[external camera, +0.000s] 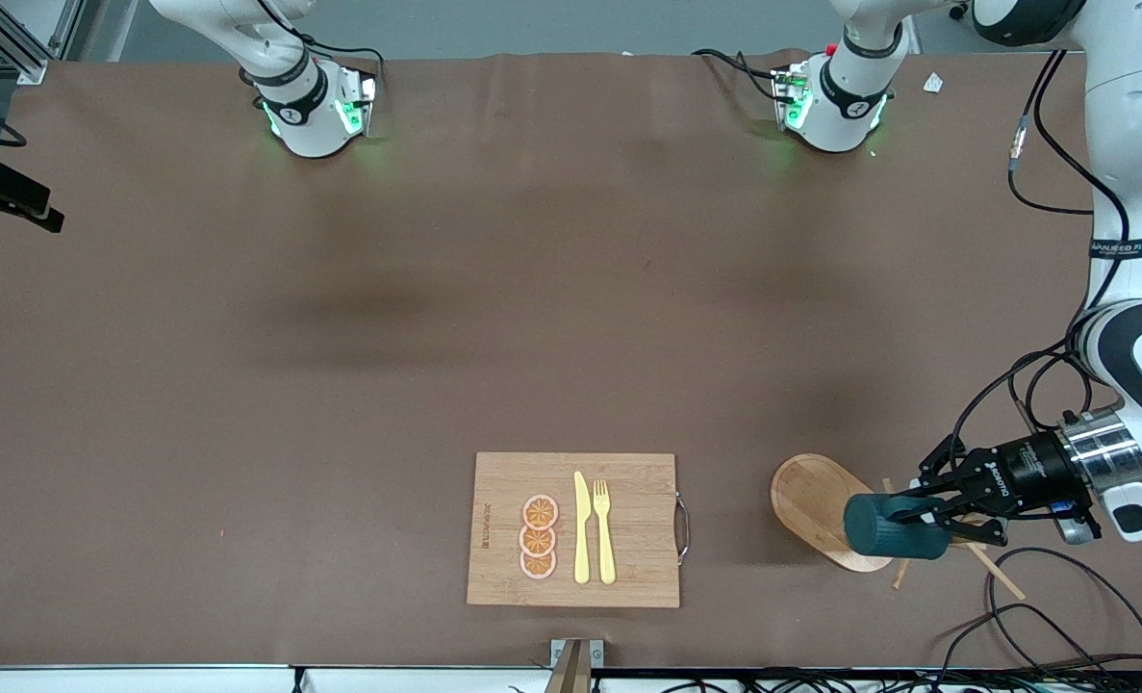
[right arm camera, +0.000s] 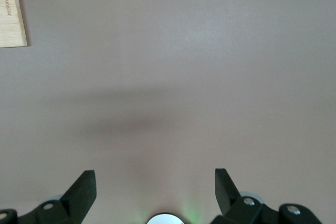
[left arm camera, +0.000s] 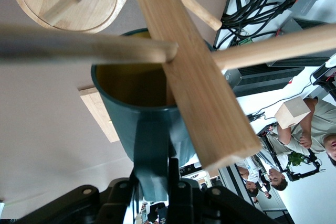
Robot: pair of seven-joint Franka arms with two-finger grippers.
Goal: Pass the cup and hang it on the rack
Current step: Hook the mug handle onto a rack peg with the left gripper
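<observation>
The dark teal cup (external camera: pixel 883 529) is held on its side in the air over the rack's oval wooden base (external camera: pixel 811 500), at the left arm's end of the table. My left gripper (external camera: pixel 926 510) is shut on the cup's handle (left arm camera: pixel 152 166). In the left wrist view the cup's yellowish inside (left arm camera: pixel 131 82) faces the camera, with the rack's post (left arm camera: pixel 194 77) and a peg (left arm camera: pixel 84 48) crossing in front of its mouth. My right gripper (right arm camera: pixel 155 174) is open and empty above bare table. It is partly in the front view, at the far left edge.
A bamboo cutting board (external camera: pixel 628 481) with a yellow knife (external camera: pixel 581 529), a fork (external camera: pixel 604 529) and orange slices (external camera: pixel 539 537) lies near the front edge. Black cables (external camera: pixel 1042 616) trail by the rack.
</observation>
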